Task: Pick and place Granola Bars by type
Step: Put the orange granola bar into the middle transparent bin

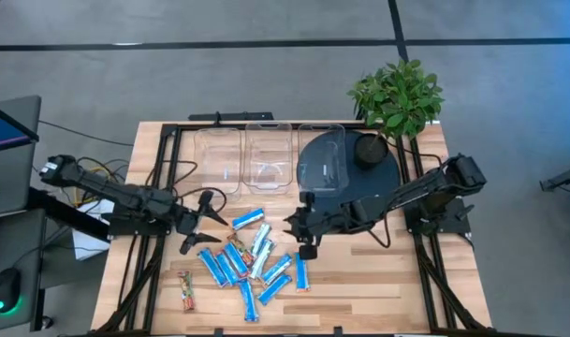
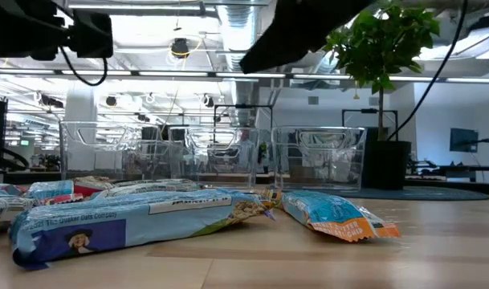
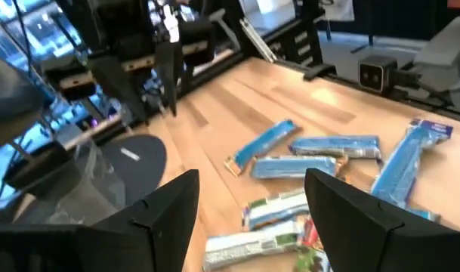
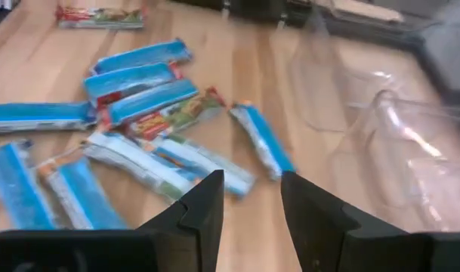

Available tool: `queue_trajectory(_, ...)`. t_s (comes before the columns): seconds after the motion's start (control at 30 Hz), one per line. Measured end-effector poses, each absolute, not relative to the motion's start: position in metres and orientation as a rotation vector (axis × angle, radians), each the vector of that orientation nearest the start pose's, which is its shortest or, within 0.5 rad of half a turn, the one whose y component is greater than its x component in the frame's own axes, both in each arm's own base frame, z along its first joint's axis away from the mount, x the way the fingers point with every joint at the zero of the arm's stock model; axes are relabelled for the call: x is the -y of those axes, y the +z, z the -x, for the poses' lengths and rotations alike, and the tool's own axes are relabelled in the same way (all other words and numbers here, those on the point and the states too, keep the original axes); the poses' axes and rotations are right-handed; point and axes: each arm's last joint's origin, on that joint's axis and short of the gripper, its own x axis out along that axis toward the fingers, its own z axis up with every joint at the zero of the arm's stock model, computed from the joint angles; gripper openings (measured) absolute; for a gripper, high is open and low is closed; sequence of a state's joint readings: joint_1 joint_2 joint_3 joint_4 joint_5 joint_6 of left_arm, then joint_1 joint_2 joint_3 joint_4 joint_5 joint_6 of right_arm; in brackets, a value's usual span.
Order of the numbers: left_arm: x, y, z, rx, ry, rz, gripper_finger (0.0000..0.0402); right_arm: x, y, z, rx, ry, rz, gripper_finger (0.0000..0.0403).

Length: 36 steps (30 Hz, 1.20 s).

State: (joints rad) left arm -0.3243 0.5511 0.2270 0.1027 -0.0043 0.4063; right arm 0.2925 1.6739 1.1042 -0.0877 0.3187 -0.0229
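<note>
Granola Bars heaped mid-table in front of the clear bins, one red-brown bar lying apart. Probably light, crinkly and slick (flat too, so best pinched across the narrow width at mid-length). Left gripper hovering beside the heap, spread wide, empty. Right gripper above the heap's far edge, half-parted, holding nothing

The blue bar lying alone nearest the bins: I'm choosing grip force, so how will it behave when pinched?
The blue bar looks flat and light, so it probably slides if nudged. Its glossy wrapper may slip or crinkle. It shouldn't roll.
</note>
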Motion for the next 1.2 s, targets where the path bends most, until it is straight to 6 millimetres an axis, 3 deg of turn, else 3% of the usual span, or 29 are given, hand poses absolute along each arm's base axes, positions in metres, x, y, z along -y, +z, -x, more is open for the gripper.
queue_trajectory(0.27, 0.050, 0.195, -0.132, -0.254, -0.312, -0.483, 0.0238, -0.121, 0.220, -0.335, -0.695, -0.064, 0.010, 0.0127)
queue_trajectory(0.47, 0.050, 0.194, -0.132, -0.270, -0.307, -0.479, 0.0238, -0.145, 0.208, -0.332, -0.689, -0.014, 0.161, 0.0127)
queue_trajectory(0.53, 0.050, 0.193, -0.132, -0.274, -0.304, -0.460, 0.0238, -0.152, 0.203, -0.339, -0.640, 0.021, 0.196, 0.0127)
queue_trajectory(0.83, 0.050, 0.193, -0.132, -0.280, -0.303, -0.453, 0.0238, -0.143, 0.160, -0.362, -0.693, 0.088, 0.195, 0.0127)
queue_trajectory(1.2, 0.050, 0.194, -0.132, -0.268, -0.301, -0.451, 0.0238, -0.148, 0.158, -0.366, -0.662, 0.255, 0.179, 0.0138)
